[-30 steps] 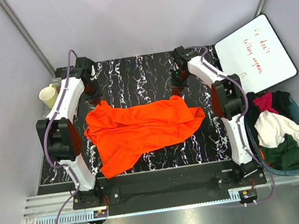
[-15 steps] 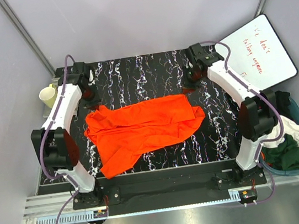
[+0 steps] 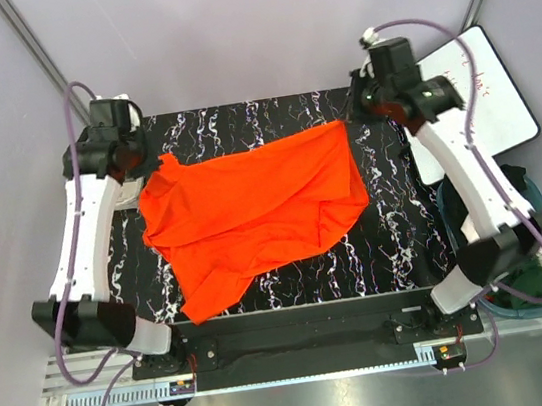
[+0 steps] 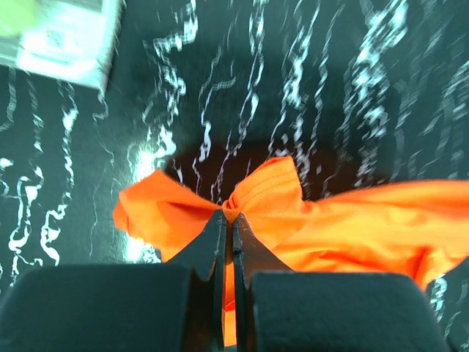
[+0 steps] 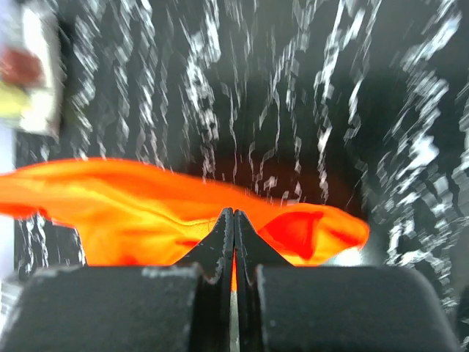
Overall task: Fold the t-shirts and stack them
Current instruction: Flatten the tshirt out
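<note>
The orange t-shirt (image 3: 252, 211) is held spread over the dark marbled table (image 3: 260, 124), its two far corners being clamped in the closed left tool (image 4: 228, 218) and right tool (image 5: 234, 217).

Red handwriting on the white board (image 3: 504, 100) is unreadable.

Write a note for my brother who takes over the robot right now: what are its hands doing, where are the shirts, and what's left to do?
Left hand: shut, pinching the far left corner of the orange t-shirt.
Right hand: shut, pinching its far right corner.
The shirt is stretched between them, its near part lying on the table.
Other shirts are piled in the bin on the right.
Done: nothing folded or stacked.
Left: fold the orange one, then the rest, and stack them.
</note>
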Controlling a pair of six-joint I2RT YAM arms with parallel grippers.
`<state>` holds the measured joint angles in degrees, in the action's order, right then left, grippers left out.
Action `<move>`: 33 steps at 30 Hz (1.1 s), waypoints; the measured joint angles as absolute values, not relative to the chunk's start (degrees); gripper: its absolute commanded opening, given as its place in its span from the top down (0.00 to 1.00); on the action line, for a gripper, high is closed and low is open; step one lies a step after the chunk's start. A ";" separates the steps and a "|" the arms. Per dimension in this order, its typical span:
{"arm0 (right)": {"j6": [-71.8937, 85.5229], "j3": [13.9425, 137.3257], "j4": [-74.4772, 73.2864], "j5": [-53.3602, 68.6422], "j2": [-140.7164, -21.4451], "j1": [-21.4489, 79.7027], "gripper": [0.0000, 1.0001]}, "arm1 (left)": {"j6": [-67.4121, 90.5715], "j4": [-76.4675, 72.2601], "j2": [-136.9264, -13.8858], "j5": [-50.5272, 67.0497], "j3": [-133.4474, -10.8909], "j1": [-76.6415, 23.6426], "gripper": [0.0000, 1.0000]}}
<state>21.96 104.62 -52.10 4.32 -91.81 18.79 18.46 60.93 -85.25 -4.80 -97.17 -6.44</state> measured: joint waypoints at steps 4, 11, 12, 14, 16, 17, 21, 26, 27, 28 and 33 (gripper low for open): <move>19.70 106.52 -52.10 0.97 -83.72 18.79 1.00 | 19.51 60.69 -78.74 -5.74 -97.65 -6.44 1.00; 15.55 103.68 -51.94 -0.86 -69.73 18.81 1.00 | 21.30 60.14 -60.07 -7.01 -93.78 -6.52 1.00; 15.22 103.28 -51.99 -0.84 -68.16 18.81 1.00 | 21.47 59.96 -57.23 -7.01 -93.78 -6.61 1.00; 14.74 102.43 -52.12 -0.45 -64.62 18.85 1.00 | 21.69 60.03 -52.42 -6.94 -94.04 -6.76 1.00; 14.37 102.06 -52.21 0.01 -61.49 18.90 1.00 | 21.87 60.58 -48.84 -6.98 -95.68 -6.85 1.00; 14.15 102.04 -52.18 -0.03 -60.01 18.83 1.00 | 21.85 60.82 -48.01 -7.29 -96.77 -6.81 1.00; 13.45 102.13 -52.21 -0.19 -55.90 18.74 1.00 | 21.43 61.43 -47.00 -7.94 -104.18 -6.72 1.00; 12.40 102.74 -51.09 -0.64 -55.18 18.74 1.00 | 21.15 60.93 -48.69 -7.53 -108.88 -6.70 1.00; 12.29 102.32 -50.57 -0.62 -55.53 18.74 1.00 | 21.06 60.84 -49.45 -7.38 -108.73 -6.70 1.00; 12.21 101.67 -49.93 -0.60 -55.99 18.74 1.00 | 20.99 60.42 -50.28 -7.01 -108.16 -6.68 1.00; 12.43 96.16 -46.76 2.72 -61.14 18.74 0.87 | 21.74 56.93 -53.91 -4.34 -96.05 -6.68 1.00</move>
